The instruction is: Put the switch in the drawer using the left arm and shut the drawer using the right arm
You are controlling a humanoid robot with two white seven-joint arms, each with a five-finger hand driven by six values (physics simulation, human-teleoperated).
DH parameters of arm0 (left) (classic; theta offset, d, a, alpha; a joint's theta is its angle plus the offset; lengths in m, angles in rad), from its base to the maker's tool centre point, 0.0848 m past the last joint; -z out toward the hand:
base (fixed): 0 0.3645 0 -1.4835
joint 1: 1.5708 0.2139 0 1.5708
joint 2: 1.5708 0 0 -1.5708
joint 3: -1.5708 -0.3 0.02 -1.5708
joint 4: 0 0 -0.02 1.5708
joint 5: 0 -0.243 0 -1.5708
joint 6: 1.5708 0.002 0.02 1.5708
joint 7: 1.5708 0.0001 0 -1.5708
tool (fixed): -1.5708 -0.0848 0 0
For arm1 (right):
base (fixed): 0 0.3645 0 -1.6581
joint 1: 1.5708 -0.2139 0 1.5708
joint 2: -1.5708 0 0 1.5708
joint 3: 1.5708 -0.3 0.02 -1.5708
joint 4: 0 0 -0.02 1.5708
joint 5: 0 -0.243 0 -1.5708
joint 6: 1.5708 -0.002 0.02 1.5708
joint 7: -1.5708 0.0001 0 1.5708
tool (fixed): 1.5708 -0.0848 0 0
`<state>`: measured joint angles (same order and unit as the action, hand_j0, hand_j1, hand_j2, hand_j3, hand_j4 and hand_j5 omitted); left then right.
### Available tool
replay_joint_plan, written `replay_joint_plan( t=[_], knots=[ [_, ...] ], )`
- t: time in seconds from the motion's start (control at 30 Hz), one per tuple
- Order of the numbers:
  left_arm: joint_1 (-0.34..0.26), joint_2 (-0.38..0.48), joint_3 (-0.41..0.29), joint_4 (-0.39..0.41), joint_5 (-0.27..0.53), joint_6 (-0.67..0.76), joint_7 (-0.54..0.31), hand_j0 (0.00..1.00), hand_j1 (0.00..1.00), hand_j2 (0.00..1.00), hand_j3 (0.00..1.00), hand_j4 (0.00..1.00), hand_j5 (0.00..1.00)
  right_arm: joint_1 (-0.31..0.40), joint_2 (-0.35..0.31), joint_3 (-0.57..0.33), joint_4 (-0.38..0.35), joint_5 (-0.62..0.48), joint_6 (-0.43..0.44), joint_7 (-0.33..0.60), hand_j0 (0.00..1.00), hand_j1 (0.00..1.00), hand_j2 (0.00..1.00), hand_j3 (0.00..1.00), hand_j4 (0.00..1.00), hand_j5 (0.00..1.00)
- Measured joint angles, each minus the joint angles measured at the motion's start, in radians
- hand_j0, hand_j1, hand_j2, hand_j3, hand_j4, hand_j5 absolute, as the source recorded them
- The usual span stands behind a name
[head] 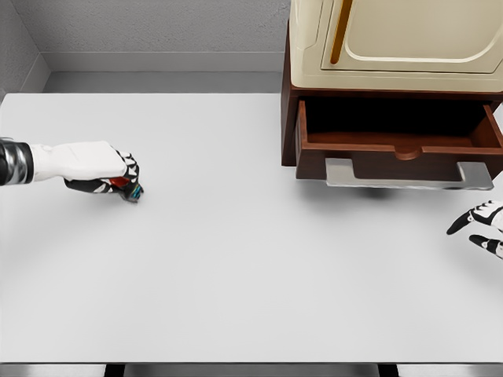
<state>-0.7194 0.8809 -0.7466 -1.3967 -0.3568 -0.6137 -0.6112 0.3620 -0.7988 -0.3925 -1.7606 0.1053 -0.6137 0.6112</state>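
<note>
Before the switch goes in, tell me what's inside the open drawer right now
The drawer stands pulled open and its visible interior is dark, with nothing showing in it. Its front wall hides the lowest part of the floor. The switch is far off in the left robot hand.

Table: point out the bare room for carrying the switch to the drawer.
The table lies bare between the left hand, closed on the switch, and the open drawer. It is tight only at the right edge, where the right hand sits below the drawer's handle.
</note>
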Motion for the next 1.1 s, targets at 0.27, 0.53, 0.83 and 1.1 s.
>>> replay_joint_plan(
  t=[0.27,0.53,0.83,1.1],
  knots=[
    [-0.074,-0.006,0.000,-0.062,0.007,0.001,0.000,0.31,0.31,0.31,0.31,0.31,0.31,-0.012,-0.005,0.016,0.000,0.000,0.000,0.000,0.56,0.56,0.56,0.56,0.56,0.56],
    [-0.143,-0.063,-0.001,-0.119,0.020,0.000,0.000,0.30,0.30,0.30,0.30,0.30,0.30,-0.011,-0.005,0.018,0.000,0.000,0.000,0.000,0.56,0.56,0.56,0.56,0.56,0.56],
    [-0.187,-0.128,-0.002,-0.244,0.034,-0.001,-0.001,0.30,0.30,0.30,0.30,0.30,0.30,-0.009,-0.006,0.024,0.000,0.000,0.000,0.000,0.56,0.56,0.56,0.56,0.56,0.56],
    [-0.270,-0.218,-0.031,-0.245,0.054,-0.002,-0.001,0.30,0.30,0.30,0.30,0.30,0.30,-0.011,-0.004,0.031,0.000,0.000,0.000,0.000,0.56,0.56,0.56,0.56,0.56,0.56]
  ],
)
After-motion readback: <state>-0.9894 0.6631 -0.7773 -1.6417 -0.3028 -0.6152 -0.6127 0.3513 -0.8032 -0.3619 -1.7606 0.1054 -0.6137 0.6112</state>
